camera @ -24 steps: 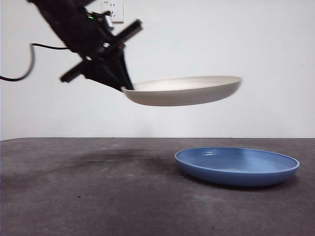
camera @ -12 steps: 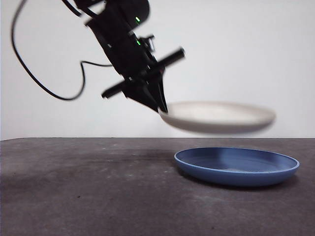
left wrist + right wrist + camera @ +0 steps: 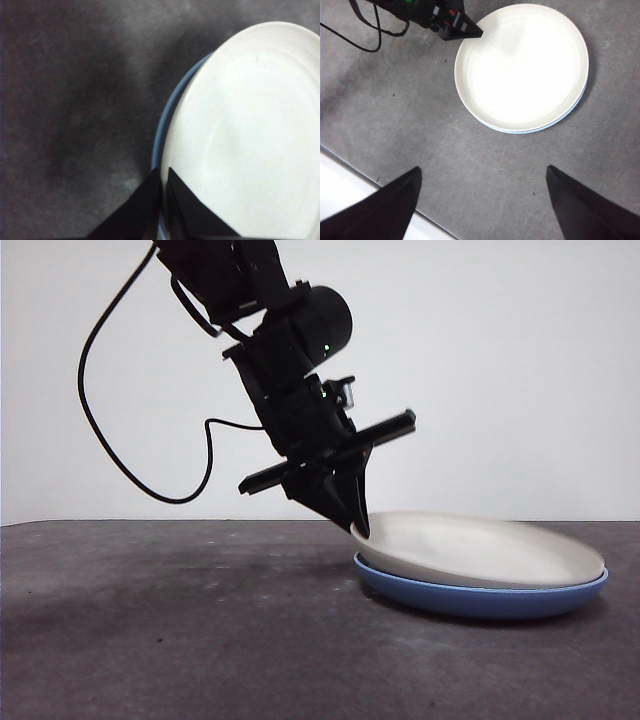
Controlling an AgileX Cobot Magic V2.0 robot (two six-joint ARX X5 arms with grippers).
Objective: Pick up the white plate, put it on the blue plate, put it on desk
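There are 2 plates and 2 end effectors in view. Nearest in the front view is bare tabletop (image 3: 180, 640), dark and mottled. Farther back on it sits the blue plate (image 3: 480, 602), flat on the surface. The white plate (image 3: 490, 552) lies inside the blue plate, tilted a little: the edge at the arm's side is raised above the blue rim, while the far edge is down in the blue plate.

The left end effector (image 3: 360, 528) reaches down at a slant from above and is clamped on the raised edge of the white plate. In the left wrist view its 2 jaws stand nearly together, only a thin gap between them, with the white plate's (image 3: 250, 140) rim pinched there and a sliver of blue plate (image 3: 165, 130) showing beside it.

The right end effector (image 3: 480, 200) hangs high over bare tabletop (image 3: 420, 125), well apart from both plates, its 2 jaws spread wide and holding nothing. A black cable (image 3: 130, 440) loops behind the left arm.
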